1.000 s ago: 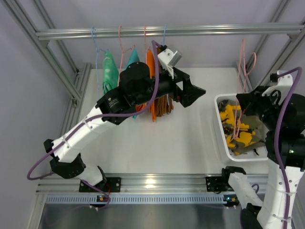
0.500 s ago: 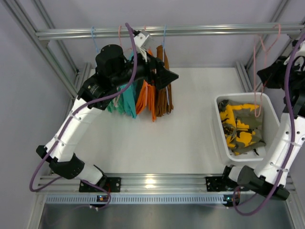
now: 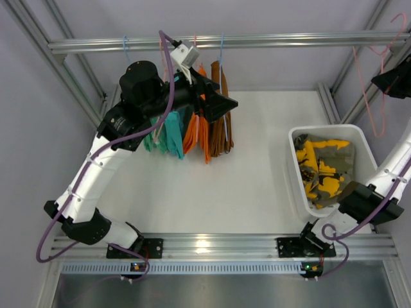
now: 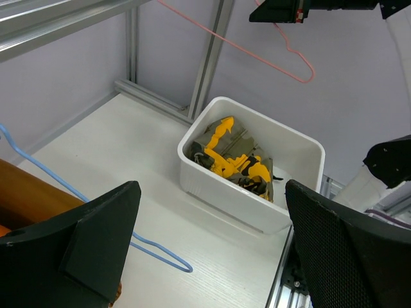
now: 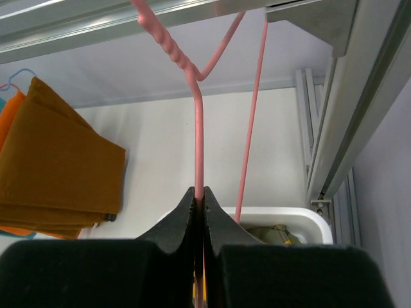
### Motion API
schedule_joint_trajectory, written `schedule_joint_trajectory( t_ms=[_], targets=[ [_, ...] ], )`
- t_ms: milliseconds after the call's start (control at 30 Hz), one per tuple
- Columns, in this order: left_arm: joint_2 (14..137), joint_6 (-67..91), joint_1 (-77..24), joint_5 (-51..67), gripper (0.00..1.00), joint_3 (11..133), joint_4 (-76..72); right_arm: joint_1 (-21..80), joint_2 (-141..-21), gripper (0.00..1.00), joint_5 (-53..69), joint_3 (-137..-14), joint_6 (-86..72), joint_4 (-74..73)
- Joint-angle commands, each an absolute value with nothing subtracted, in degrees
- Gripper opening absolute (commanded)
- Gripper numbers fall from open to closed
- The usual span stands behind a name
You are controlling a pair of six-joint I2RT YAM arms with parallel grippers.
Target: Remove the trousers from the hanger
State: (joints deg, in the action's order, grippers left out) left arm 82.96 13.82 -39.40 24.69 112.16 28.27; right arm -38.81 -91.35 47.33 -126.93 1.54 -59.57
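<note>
Teal (image 3: 170,135), orange (image 3: 199,138) and brown trousers (image 3: 221,128) hang on hangers from the top rail (image 3: 289,41). My left gripper (image 3: 225,102) stands open beside the brown trousers (image 4: 32,199), nothing between its fingers (image 4: 210,192). A blue hanger (image 4: 154,250) loops out below them. The yellow-and-dark trousers (image 3: 321,170) lie in the white bin (image 3: 292,167). My right gripper (image 5: 199,191) is shut on the wire of an empty pink hanger (image 5: 198,128). It holds that pink hanger (image 3: 379,83) high at the far right, close to the rail.
Aluminium frame posts (image 3: 337,70) stand behind the bin and at the back left (image 3: 70,70). The right arm's elbow (image 3: 363,199) sits against the bin's near right corner. White tabletop (image 3: 257,167) lies between the hanging trousers and the bin.
My right arm has lifted the pink hanger out of the bin, up and to the right. My left arm has swung back and left, closer to the hanging trousers.
</note>
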Motion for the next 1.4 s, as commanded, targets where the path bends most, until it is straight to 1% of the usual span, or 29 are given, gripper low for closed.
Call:
schedule_joint_trajectory(
  t_ms=[0,333,567,633,667,700,767,800,900,933,967,1000,1033,1067,1100,1200,1300,1333,1367],
  targets=[
    [81.7,14.6,-38.9,25.5,0.99,112.9,25.7,-39.8,-94.1,0.00,48.3,-131.5,2.1,-61.6],
    [81.7,15.2,-38.2,25.2,0.99,112.8,25.8,-40.2,-99.9,0.00,44.0,-133.4,3.5,-60.6],
    [81.6,15.3,-38.1,25.0,0.99,112.3,25.8,-40.3,-102.4,0.00,43.4,-135.2,3.6,-59.7],
    [81.6,15.3,-38.1,25.0,0.99,112.2,25.9,-40.3,-103.0,0.07,43.0,-135.9,3.8,-60.4],
    [81.6,15.3,-38.1,25.0,0.99,112.2,26.0,-40.3,-103.0,0.13,42.9,-135.9,4.4,-60.6],
    [81.5,15.2,-38.1,24.9,0.99,112.1,25.9,-40.3,-102.8,0.28,42.9,-135.8,4.9,-60.9],
    [81.1,15.4,-38.1,24.0,0.99,111.6,25.7,-40.3,-101.3,0.41,42.7,-134.3,6.0,-61.2],
    [80.9,15.7,-38.1,23.9,0.99,111.5,25.4,-40.3,-100.2,0.51,42.8,-133.4,6.2,-60.8],
    [80.2,16.7,-37.9,24.6,0.99,110.8,25.1,-40.4,-95.2,0.62,42.8,-130.2,6.5,-58.5],
    [79.8,16.8,-37.9,24.5,0.99,110.6,25.0,-40.4,-94.0,0.74,42.7,-129.4,6.3,-58.0],
    [79.5,16.9,-37.8,24.6,0.99,110.2,25.0,-40.6,-91.5,0.78,42.6,-129.2,5.9,-57.5],
    [79.3,17.0,-37.3,24.3,0.99,109.7,25.0,-40.8,-90.3,0.90,42.2,-129.0,5.4,-57.0],
    [78.8,17.1,-36.9,24.1,0.99,109.5,25.0,-41.0,-89.0,0.94,41.9,-128.6,4.7,-56.5],
    [78.6,17.7,-36.6,24.1,0.99,109.3,25.0,-41.7,-86.4,0.95,41.6,-128.2,3.1,-56.0],
    [78.3,18.1,-35.6,24.2,0.99,109.2,25.0,-41.9,-85.1,0.99,41.1,-128.0,2.4,-54.9],
    [77.3,18.9,-34.0,24.0,0.99,108.2,24.6,-42.4,-79.9,1.00,38.8,-126.1,0.4,-52.0],
    [76.6,18.9,-33.0,23.3,0.99,107.6,24.5,-42.4,-75.6,0.99,42.8,-124.1,-2.6,-49.5],
    [76.3,19.1,-32.6,23.0,0.99,107.5,24.5,-42.4,-75.1,0.99,47.5,-124.4,-3.6,-48.4],
    [76.2,19.6,-32.2,23.0,0.99,107.4,24.4,-41.5,-75.1,0.99,49.1,-124.8,-5.9,-48.4]
  ],
)
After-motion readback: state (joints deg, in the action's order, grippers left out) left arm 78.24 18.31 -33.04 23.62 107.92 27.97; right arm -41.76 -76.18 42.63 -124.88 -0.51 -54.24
